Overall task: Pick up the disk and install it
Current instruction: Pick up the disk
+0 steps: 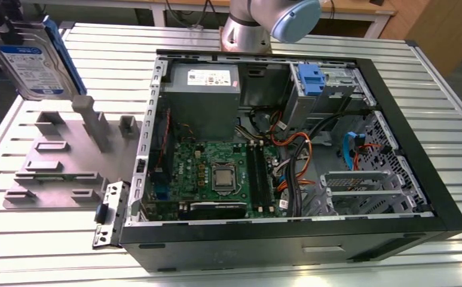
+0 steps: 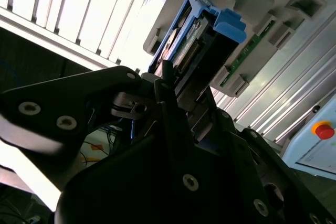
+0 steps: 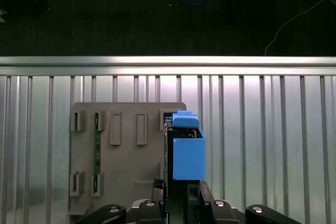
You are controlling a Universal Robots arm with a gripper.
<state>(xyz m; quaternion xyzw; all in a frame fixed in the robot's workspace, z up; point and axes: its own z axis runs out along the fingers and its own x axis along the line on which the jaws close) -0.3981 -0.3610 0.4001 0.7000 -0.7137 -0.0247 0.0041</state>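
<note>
Slatted bench (image 1: pixel 55 251) beneath; holds the disk (image 1: pixel 35 63) in clamped gripper (image 3: pixel 181 187) above grey fixture plate (image 1: pixel 55 161), near bench's corner at the exterior view's left, beside open computer case (image 1: pixel 294 234).

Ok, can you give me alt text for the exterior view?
The gripper holds the disk upright in the air above the grey fixture tray, at the exterior view's left. To its right, the open computer case lies on the slatted metal table.

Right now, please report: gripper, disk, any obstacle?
Gripper shut on disk. Disk over grey fixture, outside case. Cables cross the case interior.
</note>
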